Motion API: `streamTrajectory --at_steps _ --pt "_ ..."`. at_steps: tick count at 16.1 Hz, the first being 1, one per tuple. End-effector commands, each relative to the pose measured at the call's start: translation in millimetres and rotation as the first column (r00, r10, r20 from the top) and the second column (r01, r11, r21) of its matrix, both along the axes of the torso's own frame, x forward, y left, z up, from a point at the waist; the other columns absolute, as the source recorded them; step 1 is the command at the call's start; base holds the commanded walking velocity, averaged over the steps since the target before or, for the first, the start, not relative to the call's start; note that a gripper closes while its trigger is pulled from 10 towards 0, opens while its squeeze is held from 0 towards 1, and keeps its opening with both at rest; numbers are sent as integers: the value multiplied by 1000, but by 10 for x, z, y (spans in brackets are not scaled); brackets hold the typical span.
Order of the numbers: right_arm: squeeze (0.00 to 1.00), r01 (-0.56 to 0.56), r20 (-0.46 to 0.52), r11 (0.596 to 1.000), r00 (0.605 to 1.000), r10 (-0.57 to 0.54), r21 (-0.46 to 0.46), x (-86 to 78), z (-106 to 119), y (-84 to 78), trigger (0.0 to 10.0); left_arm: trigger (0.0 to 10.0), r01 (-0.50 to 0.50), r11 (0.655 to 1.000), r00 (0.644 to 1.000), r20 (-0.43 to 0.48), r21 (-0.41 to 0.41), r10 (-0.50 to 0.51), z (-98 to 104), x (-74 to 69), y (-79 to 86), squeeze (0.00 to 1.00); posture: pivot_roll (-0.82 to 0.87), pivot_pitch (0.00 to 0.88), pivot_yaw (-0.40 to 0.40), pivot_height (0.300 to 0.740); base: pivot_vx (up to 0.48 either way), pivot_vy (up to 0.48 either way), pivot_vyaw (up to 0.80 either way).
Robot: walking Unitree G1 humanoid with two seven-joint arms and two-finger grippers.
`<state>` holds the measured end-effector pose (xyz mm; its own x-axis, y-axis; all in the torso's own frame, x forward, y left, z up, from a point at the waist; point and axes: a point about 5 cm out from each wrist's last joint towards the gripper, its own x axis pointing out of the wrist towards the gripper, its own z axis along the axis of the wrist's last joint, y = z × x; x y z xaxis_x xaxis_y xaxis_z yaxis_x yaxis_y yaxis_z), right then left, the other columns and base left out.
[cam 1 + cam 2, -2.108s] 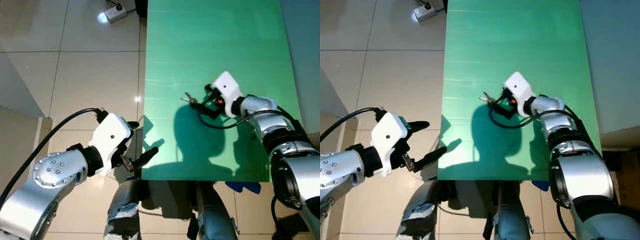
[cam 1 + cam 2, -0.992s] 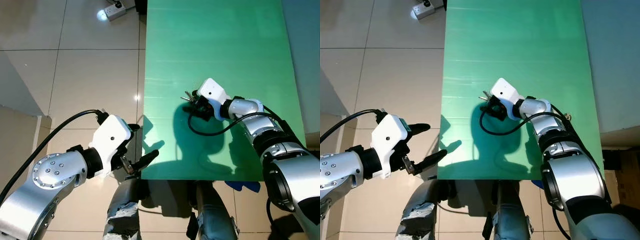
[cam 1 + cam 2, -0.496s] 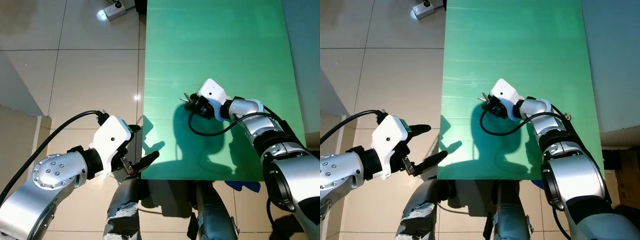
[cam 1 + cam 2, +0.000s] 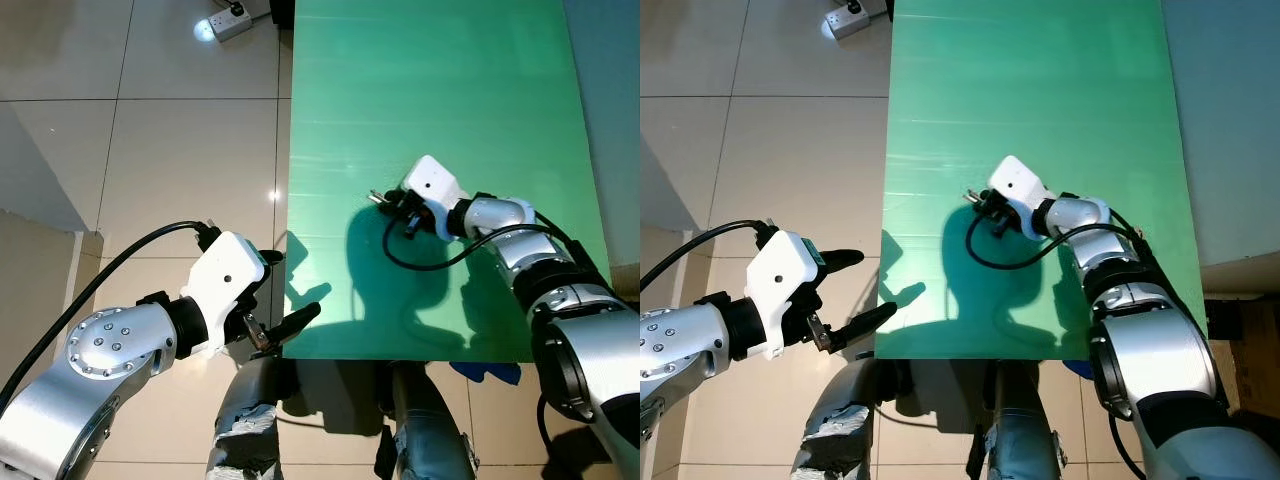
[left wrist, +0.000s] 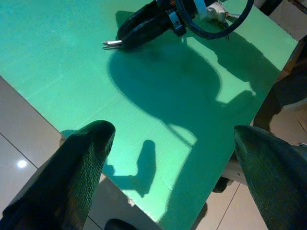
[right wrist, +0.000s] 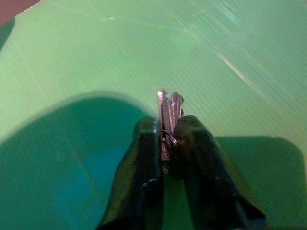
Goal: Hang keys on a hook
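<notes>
Two pincers in play, one working. Right pincer (image 6: 165, 143) is closed tight on the keys (image 6: 168, 112), blades sticking out past the fingertips, low over the green surface (image 4: 440, 80) near its left-middle; can't tell if the keys touch it. Left pincer (image 4: 275, 300) is spread wide with nothing in it, hanging off the surface's near-left corner above the tiled floor (image 4: 150, 150). Power strip (image 4: 228, 22) lies on the floor at the far end.

Handling, my read: the keys are light, rigid metal, small and flat, so slick between the pads. The bunch is loose on its ring, so parts will swing and rattle once lifted. Grip is on the blades' base, which holds them firmly but may leave the ring buried between the fingers. For hooking, the ring or hole needs to be exposed, so a hold on the blade with the ring dangling free would suit better. No hook visible from here.
</notes>
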<state>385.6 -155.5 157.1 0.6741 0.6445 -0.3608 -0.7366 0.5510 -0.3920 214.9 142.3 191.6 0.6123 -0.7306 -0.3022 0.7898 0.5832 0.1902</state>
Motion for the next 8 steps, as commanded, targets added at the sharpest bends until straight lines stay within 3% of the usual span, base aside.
streamTrajectory --at_steps 1,8 --pt "0 8 -57 1000 998 -7 16 -54 -127 -50 0 10000 37 999 999 -19 -5 -37 -16 -65 -47 0 97 505 32 740 0 0 0" --pt "0 32 -46 995 999 -27 95 -30 -64 -50 0 10000 9 1000 1000 5 12 -9 -4 -14 -28 0 97 496 34 740 0 0 0"
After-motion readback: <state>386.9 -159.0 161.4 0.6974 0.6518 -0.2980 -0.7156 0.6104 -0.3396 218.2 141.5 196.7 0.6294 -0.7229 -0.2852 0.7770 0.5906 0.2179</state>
